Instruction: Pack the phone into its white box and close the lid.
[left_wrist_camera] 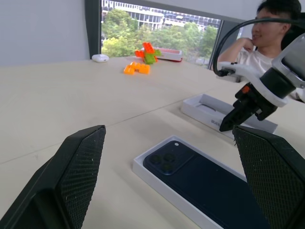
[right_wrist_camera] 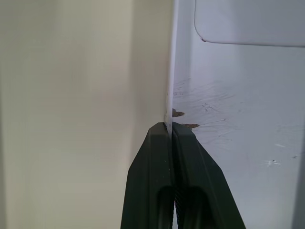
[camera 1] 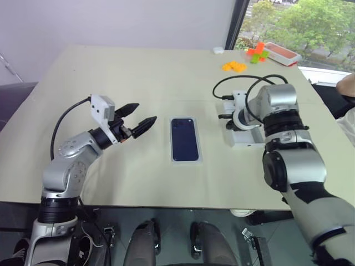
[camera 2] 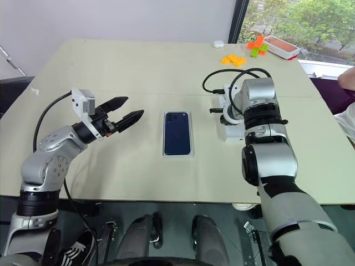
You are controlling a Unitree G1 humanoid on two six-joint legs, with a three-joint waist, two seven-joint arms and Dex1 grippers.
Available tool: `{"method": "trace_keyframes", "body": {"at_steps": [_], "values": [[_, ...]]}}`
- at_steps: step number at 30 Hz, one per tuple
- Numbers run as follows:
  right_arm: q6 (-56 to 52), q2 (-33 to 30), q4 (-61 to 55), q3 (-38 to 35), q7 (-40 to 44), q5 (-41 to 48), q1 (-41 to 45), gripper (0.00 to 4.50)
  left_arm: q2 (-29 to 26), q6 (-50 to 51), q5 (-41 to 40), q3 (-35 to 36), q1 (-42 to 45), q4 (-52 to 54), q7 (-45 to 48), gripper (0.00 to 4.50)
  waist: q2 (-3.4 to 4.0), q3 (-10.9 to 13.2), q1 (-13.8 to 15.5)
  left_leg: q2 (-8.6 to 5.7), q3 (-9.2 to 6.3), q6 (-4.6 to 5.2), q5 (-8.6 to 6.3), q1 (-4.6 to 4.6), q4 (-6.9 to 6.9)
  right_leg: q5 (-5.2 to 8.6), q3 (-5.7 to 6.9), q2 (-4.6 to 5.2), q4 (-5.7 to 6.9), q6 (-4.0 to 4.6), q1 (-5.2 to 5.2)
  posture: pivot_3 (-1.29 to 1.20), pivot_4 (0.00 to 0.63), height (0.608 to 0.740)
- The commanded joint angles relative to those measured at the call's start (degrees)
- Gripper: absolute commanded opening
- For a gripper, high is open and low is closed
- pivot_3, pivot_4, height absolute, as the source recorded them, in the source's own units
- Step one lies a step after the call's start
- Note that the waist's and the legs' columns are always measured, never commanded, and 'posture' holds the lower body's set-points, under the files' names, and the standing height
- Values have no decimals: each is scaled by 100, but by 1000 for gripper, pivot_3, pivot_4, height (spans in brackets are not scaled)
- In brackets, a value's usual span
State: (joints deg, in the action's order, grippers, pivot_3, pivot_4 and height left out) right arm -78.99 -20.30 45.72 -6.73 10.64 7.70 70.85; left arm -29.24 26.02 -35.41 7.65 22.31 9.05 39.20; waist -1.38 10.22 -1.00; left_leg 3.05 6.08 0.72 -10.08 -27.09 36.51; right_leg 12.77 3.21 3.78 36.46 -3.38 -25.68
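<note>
The dark navy phone (camera 1: 184, 138) lies camera-side up inside the shallow white box (left_wrist_camera: 143, 168) at the middle of the table. To its right the white lid (camera 1: 239, 139) rests open side up. My right gripper (right_wrist_camera: 171, 125) points steeply down at it and is shut on the lid's thin side wall (right_wrist_camera: 168, 71), pinched between both fingers. Left of the phone, my left gripper (camera 1: 145, 113) hovers above the table, open, aimed toward the phone with nothing between its fingers.
A thin white insert (right_wrist_camera: 248, 21) with a rounded corner lies inside the lid. Orange and green blocks (camera 1: 244, 60), a red-and-white case (camera 1: 282, 53) and a small white pod (camera 1: 218, 50) sit at the far right corner. A person (left_wrist_camera: 259, 43) sits beyond the table's right side.
</note>
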Motion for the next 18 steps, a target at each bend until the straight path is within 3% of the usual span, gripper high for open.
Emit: {"method": "trace_keyframes", "body": {"at_steps": [1,6,8,10,18], "values": [[243,-48,-366,-468,9,224,114,102,-32,-23,29,116,102,60,-1,4500,0,0,1,0,1,0,0,0,0,0,0,0,0,0,0,0,150,740],[420,8,-581,-960,-30,474,128,102,-31,-36,45,113,129,2,0,4500,1,1,1,0,2,0,0,0,-1,0,0,-1,-1,0,0,0,150,740],[576,256,-670,-1986,38,1191,273,102,-28,-39,57,104,131,-13,-6,4500,1,1,2,0,2,0,0,0,-1,0,0,-1,-1,0,-1,0,150,740],[724,461,-1054,-2306,365,1681,306,102,-26,-41,66,109,134,-36,-9,4500,5,3,-15,2,2,0,0,0,0,-1,0,-3,-1,-1,0,0,150,740],[226,672,-2765,-1657,1528,2720,-389,102,-98,-65,89,238,165,-131,6,4500,8,5,21,35,2,-1,0,0,-5,-1,5,-16,-3,-2,0,0,150,740]]}}
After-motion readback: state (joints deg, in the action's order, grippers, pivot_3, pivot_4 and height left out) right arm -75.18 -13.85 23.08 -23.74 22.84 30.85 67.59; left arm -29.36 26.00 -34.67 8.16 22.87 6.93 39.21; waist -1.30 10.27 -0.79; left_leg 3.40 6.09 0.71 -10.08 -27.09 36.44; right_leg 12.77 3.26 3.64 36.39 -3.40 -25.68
